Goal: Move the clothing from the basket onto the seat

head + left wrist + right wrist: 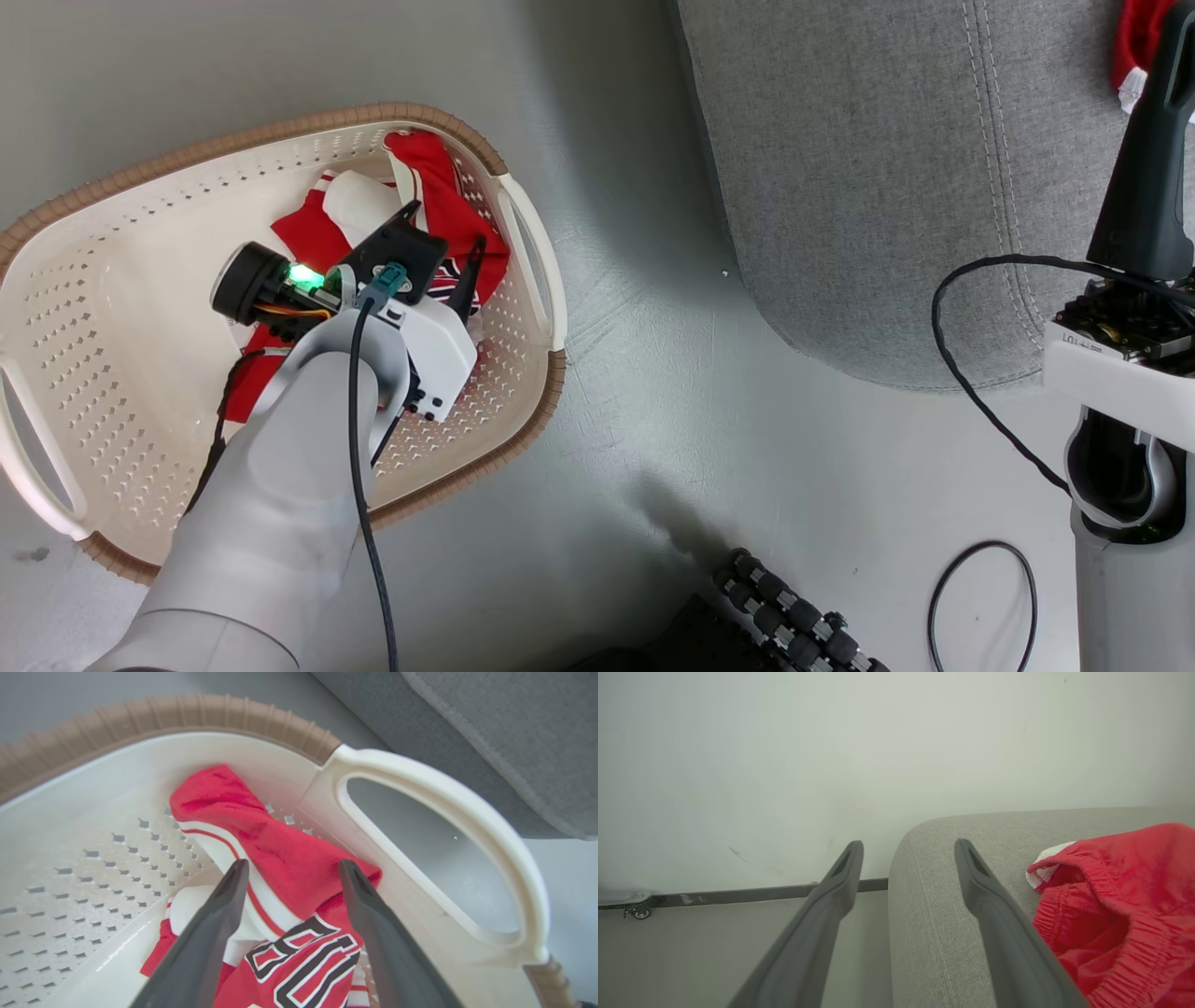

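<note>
left jaws spread, jersey (299, 961) between them, in basket (420, 780)

We find bare floor (653, 373) open between the basket (280, 131) and the seat (887, 187). Inside the basket, the left half lies bare, while the jersey (289, 858) crowds the handle-side wall. On the seat, the shorts (1120, 905) cover one patch; grey cushion beside them lies free.

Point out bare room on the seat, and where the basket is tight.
Seat: bare from its rounded front edge across to the shorts at its far right. Basket: bare from the left handle to the jersey; crowded at the right handle, where the open left gripper is over the jersey.
</note>
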